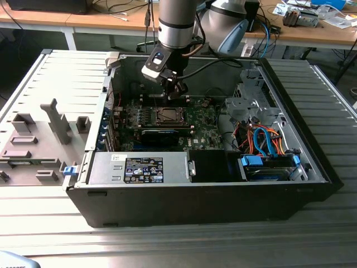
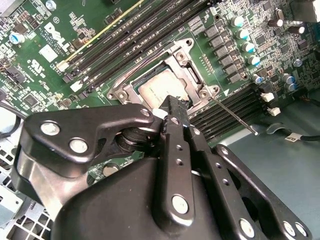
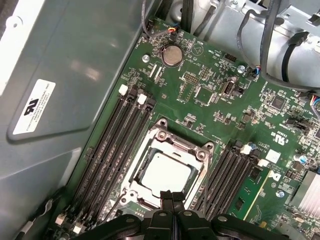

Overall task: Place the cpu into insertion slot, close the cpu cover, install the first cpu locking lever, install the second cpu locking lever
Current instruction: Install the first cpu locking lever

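Observation:
The cpu (image 3: 165, 172) lies flat in the insertion slot (image 1: 166, 116), its silvery top showing through the window of the cpu cover (image 3: 172, 142). That cover lies down around the chip (image 2: 157, 94). A thin metal locking lever (image 2: 234, 116) sticks out sideways from one corner of the socket over the memory slots. My gripper (image 3: 167, 196) is shut, its black fingertips (image 2: 175, 112) pressed together with nothing between them. It hovers just above one edge of the socket. In the exterior view the gripper (image 1: 177, 90) hangs inside the open case, a little behind the socket.
Long black memory slots (image 3: 117, 145) flank the socket on both sides. A black graphics card (image 1: 160, 135) and a grey power supply (image 1: 139, 167) sit in front of it. A drive cage with blue and orange cables (image 1: 268, 145) is at the exterior view's right. The case wall (image 3: 60, 100) stands close by.

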`<move>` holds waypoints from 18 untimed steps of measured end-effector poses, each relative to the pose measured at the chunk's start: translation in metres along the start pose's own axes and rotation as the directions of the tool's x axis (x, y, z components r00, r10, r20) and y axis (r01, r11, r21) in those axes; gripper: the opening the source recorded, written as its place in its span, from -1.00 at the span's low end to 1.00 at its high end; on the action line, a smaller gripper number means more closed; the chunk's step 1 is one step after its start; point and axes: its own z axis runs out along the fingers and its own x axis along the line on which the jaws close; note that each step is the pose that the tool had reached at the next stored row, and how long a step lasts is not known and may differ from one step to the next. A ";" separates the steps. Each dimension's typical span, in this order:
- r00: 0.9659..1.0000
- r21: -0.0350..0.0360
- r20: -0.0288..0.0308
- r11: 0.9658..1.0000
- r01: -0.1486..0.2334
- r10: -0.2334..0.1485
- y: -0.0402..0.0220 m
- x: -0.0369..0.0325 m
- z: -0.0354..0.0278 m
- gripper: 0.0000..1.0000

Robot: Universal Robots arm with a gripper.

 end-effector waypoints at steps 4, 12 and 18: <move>1.000 0.000 0.001 1.000 0.011 -0.011 0.0000 0.0000 0.0000 -0.79; 0.999 0.000 0.001 0.999 0.034 -0.034 0.0000 0.0000 0.0000 -0.79; 0.999 0.000 0.002 0.999 0.048 -0.048 0.0000 0.0000 0.0000 -0.79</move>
